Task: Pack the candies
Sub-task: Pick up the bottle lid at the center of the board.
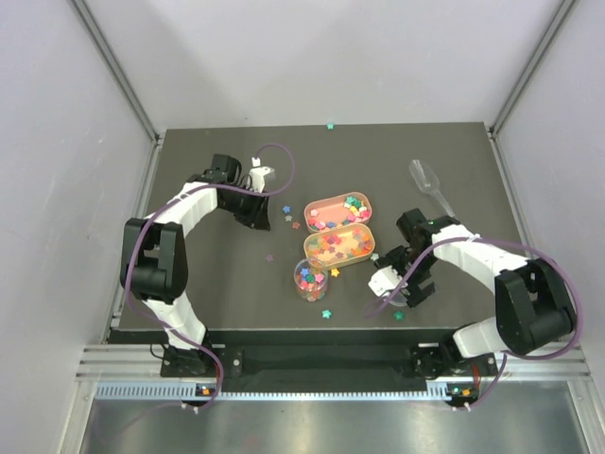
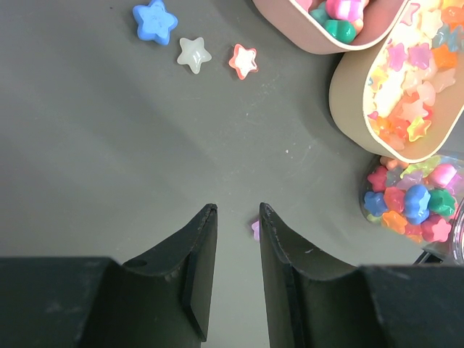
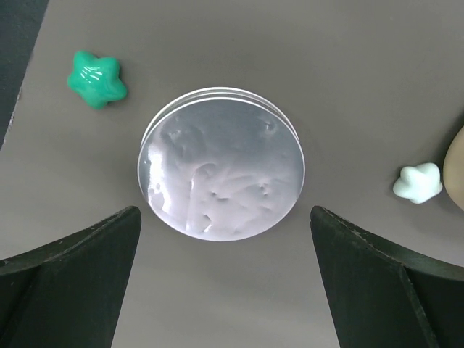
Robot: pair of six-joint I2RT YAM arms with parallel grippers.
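Observation:
The candies are tiny bright stars. Many fill two oval orange trays (image 1: 336, 213) (image 1: 337, 248) and the clear round jar (image 1: 307, 279), which also shows in the left wrist view (image 2: 417, 199). Loose stars lie on the mat: blue (image 2: 154, 20), white (image 2: 193, 54), red (image 2: 243, 61), green (image 3: 96, 78) and pale mint (image 3: 418, 182). My left gripper (image 2: 238, 210) is slightly open and empty, with a small pink candy (image 2: 255, 230) by its right finger. My right gripper (image 3: 225, 214) is wide open just above the jar's round clear lid (image 3: 221, 163), not touching it.
A clear plastic scoop (image 1: 430, 184) lies at the back right. More stray stars sit near the mat's far edge (image 1: 331, 125) and front edge (image 1: 325, 313) (image 1: 398, 315). Grey walls close in the dark mat (image 1: 208, 284) on three sides.

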